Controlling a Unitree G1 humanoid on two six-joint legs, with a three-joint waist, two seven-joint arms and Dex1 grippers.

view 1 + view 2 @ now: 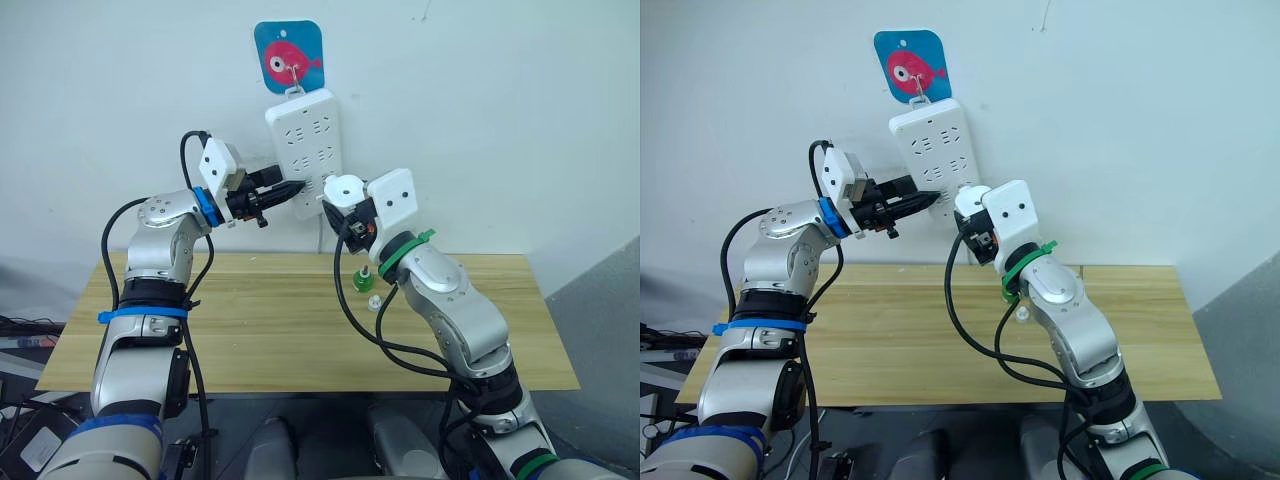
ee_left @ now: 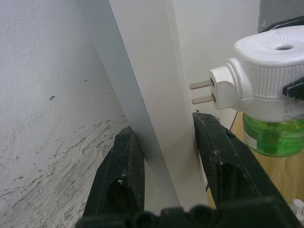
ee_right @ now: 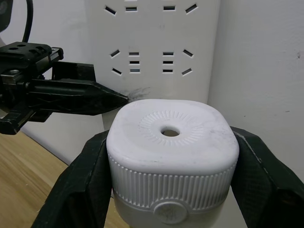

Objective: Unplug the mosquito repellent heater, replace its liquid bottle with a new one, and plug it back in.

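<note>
One power strip [image 1: 305,148] hangs on the wall from a hook on a blue card with a pink fish [image 1: 288,58]. One heater [image 3: 172,151] is in play, white and rounded, with a single round vent hole on its face and two prongs [image 2: 202,92] sticking out of its back. A green liquid bottle [image 2: 274,135] is screwed in under it. A second green bottle [image 1: 365,281] and a small clear cap [image 1: 374,302] stand on the wooden table [image 1: 280,330] below.

The right gripper [image 3: 171,161] clamps the heater between its two black fingers, one pad on each side of the ribbed body, and holds it up in front of the lower end of the strip. The prongs point at the strip's face but stay just clear of it, not in any socket.

The left gripper [image 2: 164,152] grasps the left edge of the strip, one finger [image 2: 121,175] behind it against the wall side and the other [image 2: 223,161] on its front, just below the prongs.
</note>
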